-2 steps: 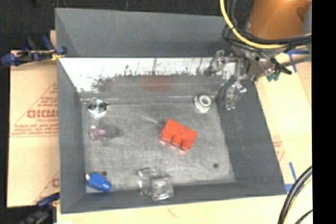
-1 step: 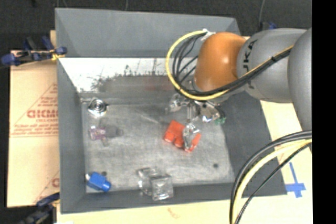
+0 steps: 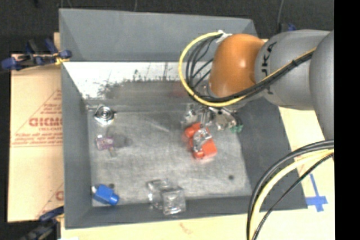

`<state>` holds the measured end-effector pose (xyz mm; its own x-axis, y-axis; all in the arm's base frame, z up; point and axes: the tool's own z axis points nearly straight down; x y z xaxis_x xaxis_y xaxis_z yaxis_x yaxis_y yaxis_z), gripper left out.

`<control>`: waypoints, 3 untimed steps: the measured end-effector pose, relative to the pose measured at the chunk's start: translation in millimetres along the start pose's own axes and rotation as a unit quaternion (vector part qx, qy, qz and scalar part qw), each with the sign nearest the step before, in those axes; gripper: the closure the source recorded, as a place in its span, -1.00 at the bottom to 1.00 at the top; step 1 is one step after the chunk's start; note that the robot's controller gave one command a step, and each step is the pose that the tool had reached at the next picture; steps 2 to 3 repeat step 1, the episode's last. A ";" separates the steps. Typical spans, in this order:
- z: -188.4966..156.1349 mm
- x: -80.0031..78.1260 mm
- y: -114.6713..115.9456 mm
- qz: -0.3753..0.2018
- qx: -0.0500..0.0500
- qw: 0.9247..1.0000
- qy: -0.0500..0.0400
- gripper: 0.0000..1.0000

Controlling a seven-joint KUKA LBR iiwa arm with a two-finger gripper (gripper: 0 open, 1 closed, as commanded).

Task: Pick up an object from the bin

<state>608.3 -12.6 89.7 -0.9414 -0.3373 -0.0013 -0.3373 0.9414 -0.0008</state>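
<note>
The arm (image 3: 292, 73) is cut off by the right edge. Its orange wrist cover (image 3: 236, 64) hides part of the bin (image 3: 157, 36) floor. The pincer (image 3: 203, 127) overlaps the top of an orange-red thing (image 3: 205, 149) of unclear kind. A green thing (image 3: 238, 128) beside it is partly hidden and too small to name. The pale purple thing (image 3: 103, 143) at left and the clear thing (image 3: 167, 198) by the near wall have outlines too faint to read.
</note>
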 end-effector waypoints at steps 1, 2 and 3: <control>-175.1 22.8 -36.5 -0.219 0.003 0.976 -0.004 1.00; -175.1 22.8 -36.5 -0.219 0.003 0.976 -0.004 1.00; -175.1 22.8 -36.5 -0.219 0.003 0.976 -0.004 1.00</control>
